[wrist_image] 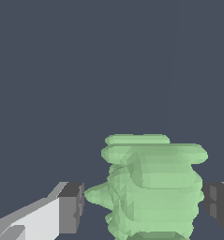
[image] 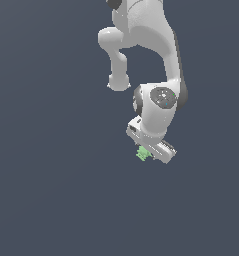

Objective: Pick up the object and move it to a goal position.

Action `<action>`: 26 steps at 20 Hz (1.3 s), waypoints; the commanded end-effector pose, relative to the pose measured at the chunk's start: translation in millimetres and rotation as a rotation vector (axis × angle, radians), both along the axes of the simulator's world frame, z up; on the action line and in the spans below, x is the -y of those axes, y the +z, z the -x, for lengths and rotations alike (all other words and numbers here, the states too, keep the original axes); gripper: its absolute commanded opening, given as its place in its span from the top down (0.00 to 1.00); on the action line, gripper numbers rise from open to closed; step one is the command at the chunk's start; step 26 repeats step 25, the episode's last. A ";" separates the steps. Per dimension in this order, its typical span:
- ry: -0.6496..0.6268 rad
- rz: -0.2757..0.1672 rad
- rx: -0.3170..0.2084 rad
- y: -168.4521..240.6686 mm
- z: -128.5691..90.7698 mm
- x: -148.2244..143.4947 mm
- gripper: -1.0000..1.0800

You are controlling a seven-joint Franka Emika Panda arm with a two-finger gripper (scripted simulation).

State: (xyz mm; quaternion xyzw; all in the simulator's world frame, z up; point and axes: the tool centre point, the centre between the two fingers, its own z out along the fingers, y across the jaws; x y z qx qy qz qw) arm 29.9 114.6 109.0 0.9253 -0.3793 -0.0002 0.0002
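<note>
The object [wrist_image: 153, 192] is a light-green blocky piece with ridged, notched sides. In the wrist view it sits between my two dark finger pads [wrist_image: 71, 206], and both pads meet its sides. My gripper [wrist_image: 144, 208] is shut on it. In the exterior view the object [image: 142, 153] shows as a tiny green piece poking out beside the white hand, at the exterior view's left of it. My gripper [image: 147, 155] points down there, and its fingers are mostly hidden under the hand. No goal marker shows in either view.
A plain dark grey-blue surface [image: 51, 200] fills both views. The white arm [image: 156, 60] reaches down from the top of the exterior view. No other objects or edges are in view.
</note>
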 end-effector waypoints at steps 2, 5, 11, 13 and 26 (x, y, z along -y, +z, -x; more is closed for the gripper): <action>0.000 0.000 0.001 34.4 -7.9 6.4 1.00; 0.000 0.000 0.001 65.9 -15.6 12.1 1.00; 0.000 0.000 0.001 119.9 -29.8 21.5 1.00; 0.000 0.000 0.001 132.9 -33.5 23.8 1.00; 0.000 0.000 0.000 165.9 -44.1 29.1 1.00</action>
